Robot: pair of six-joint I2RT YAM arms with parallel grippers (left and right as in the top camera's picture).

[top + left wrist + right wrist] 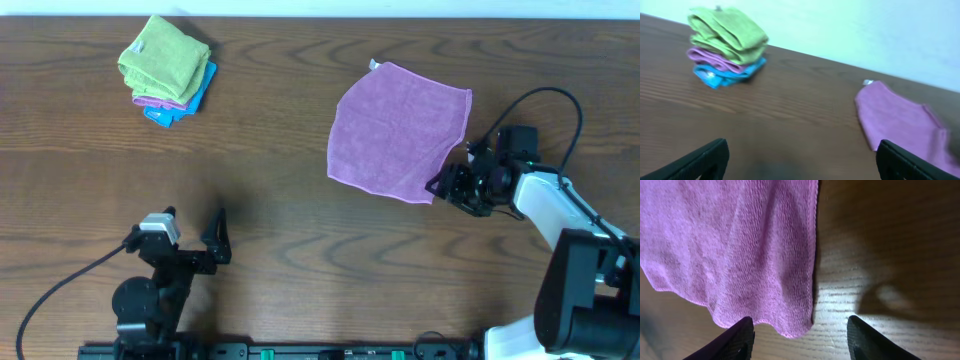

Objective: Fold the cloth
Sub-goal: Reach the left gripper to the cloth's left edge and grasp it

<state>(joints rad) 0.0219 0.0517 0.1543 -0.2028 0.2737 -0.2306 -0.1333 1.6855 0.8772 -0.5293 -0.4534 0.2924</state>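
We see our right gripper (441, 183) (802, 337) with its jaws spread wide and nothing clamped between them. In the right wrist view its two dark fingertips (737, 341) stand on either side of the near corner of the purple cloth (400, 130) (740, 245) (900, 122), and that corner lies in the gap between them. We cannot tell from these views whether either fingertip touches the fabric. From overhead, the gripper sits at the cloth's near right corner, with its arm reaching in from the right edge of the table (300, 200). The cloth lies spread out in a single flat layer on the right half of the table, turned a little askew. A small white tag (374, 65) (868, 82) shows at its far left corner. Soft ripples run through the fabric close to the gripper, and the cloth's right edge throws a thin shadow onto the wood. Our left gripper (197, 236) (802, 165) is likewise spread wide and holds nothing. It sits over bare wood near the front left of the table, well apart from the purple cloth. At the far left corner of the table rests a stack of folded cloths (165, 70) (727, 45), with green on top, purple under it and blue at the bottom, well apart from both grippers.
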